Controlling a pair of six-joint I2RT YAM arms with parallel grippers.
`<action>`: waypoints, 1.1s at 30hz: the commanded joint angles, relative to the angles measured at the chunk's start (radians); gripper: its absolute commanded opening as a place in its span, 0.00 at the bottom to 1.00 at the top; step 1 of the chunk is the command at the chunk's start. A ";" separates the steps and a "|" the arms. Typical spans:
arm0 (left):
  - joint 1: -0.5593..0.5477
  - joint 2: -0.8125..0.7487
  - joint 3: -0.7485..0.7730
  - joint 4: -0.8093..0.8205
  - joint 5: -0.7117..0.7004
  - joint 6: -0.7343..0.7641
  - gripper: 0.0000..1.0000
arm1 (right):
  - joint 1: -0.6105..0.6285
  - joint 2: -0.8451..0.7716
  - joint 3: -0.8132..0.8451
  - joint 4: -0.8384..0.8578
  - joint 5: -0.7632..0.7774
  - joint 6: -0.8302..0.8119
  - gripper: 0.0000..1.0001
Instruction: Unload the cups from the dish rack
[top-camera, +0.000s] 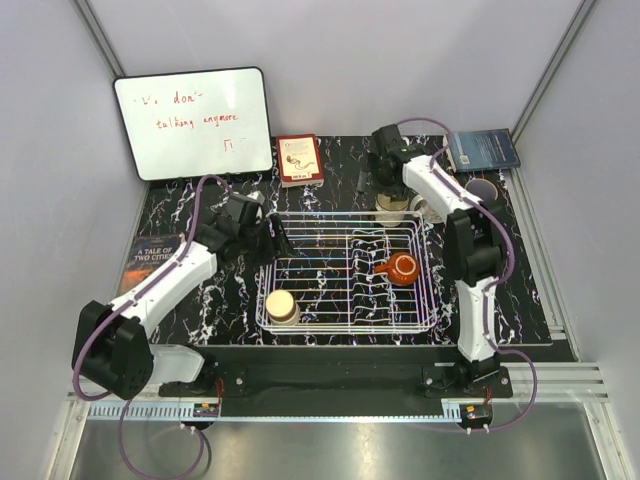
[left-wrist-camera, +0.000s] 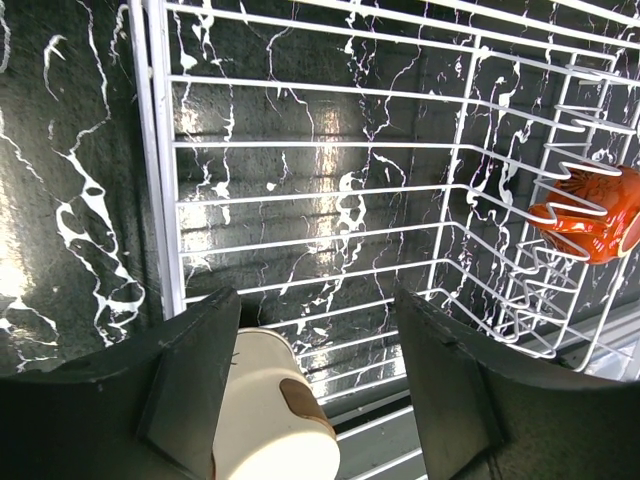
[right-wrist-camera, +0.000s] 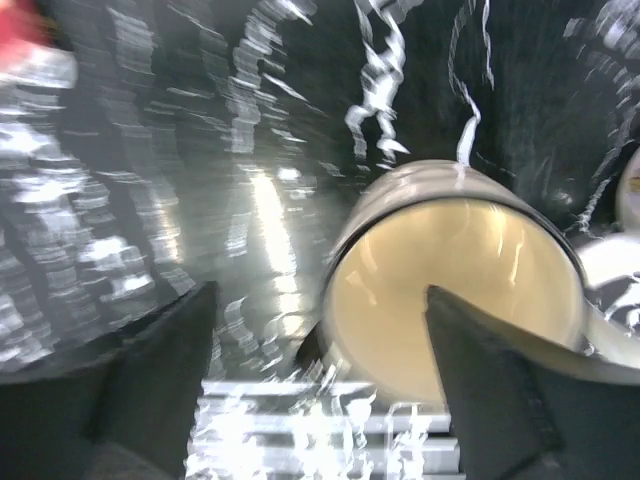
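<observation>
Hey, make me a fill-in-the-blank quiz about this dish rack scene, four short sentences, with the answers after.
1. The white wire dish rack holds ___ cups.
2. The reddish-brown cup with a handle lies on the rack's ___ side.
3. The cream cup stands in the rack's near-___ corner.
4. The book left of the rack is titled A Tale of Two ___.
Missing words: two; right; left; Cities.
</observation>
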 joint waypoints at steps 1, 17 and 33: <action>-0.002 -0.068 0.055 -0.013 -0.066 0.056 0.70 | 0.046 -0.255 -0.006 0.130 -0.003 -0.023 0.99; -0.344 -0.168 0.108 -0.334 -0.454 0.050 0.73 | 0.304 -0.773 -0.408 0.153 0.116 -0.038 1.00; -0.526 -0.127 0.032 -0.400 -0.451 -0.179 0.74 | 0.317 -0.925 -0.533 0.115 0.027 -0.017 1.00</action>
